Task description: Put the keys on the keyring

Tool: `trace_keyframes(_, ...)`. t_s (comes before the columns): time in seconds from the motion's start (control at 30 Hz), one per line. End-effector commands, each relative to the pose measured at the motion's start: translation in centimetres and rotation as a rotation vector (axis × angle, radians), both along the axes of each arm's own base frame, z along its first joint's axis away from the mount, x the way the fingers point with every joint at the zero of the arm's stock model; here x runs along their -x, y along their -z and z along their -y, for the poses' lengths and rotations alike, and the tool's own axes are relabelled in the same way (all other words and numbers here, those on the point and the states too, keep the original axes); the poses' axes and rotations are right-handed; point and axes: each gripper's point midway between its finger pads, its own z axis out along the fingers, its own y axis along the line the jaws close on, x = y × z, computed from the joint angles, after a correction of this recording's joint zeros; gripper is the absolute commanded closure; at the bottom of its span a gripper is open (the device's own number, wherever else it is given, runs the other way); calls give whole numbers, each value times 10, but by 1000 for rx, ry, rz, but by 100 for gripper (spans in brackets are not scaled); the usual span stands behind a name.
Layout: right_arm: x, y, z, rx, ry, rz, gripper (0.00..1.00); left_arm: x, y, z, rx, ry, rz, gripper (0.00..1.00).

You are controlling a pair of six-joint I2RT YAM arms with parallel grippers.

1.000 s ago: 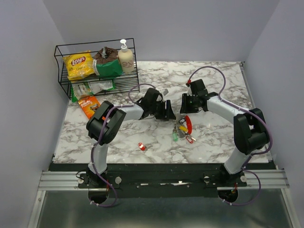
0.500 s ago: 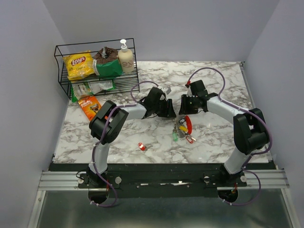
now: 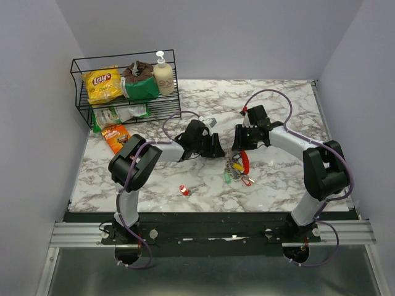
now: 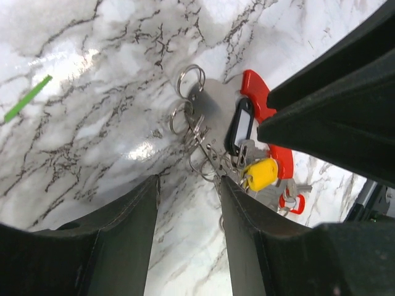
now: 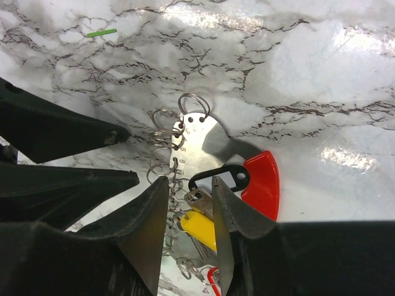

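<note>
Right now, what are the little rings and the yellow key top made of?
The little rings look like bare metal wire: thin, silvery, glinting. The yellow key top looks like smooth plastic: solid colour, rounded edges, soft shine. I cannot be sure by sight alone.

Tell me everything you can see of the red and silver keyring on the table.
The keyring is a flat silvery metal plate with small holes along one edge, joined to a curved red piece. Thin wire split rings hang from the holes. It rests on the marble table, with a yellow-headed key and a black tag bunched against it. The left gripper straddles the rings with open fingers; the right gripper flanks the black tag, grip unclear.
</note>
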Motion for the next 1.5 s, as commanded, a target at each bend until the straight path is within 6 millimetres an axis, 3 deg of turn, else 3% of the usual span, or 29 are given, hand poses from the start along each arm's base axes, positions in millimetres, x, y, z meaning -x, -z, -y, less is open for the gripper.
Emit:
trace_keyframes(0.0, 0, -2, -2, -19, -17, 6, 57, 24, 7, -4, 26, 40, -54, 46)
trace_keyframes(0.23, 1, -1, -2, -18, -17, 3, 57, 36, -1, 6, 117, 104, -67, 55)
trace_keyframes(0.5, 0, 0, 0, -6, -14, 8, 57, 47, 8, 10, 118, 129, -103, 57)
trace_keyframes(0.9, 1, 1, 0, -4, -18, 4, 57, 41, 15, 15, 98, 98, -106, 62)
trace_keyframes(1.1, 3, 3, 1, 0, -22, 2, 57, 40, 9, 19, 133, 101, -91, 62)
trace_keyframes(1.33, 3, 3, 0, -7, -28, 0, 58, 43, -9, 21, 239, 107, -70, 51)
trace_keyframes(1.47, 3, 3, -1, -9, -31, 1, 57, 43, -13, 20, 324, 90, -116, 54)
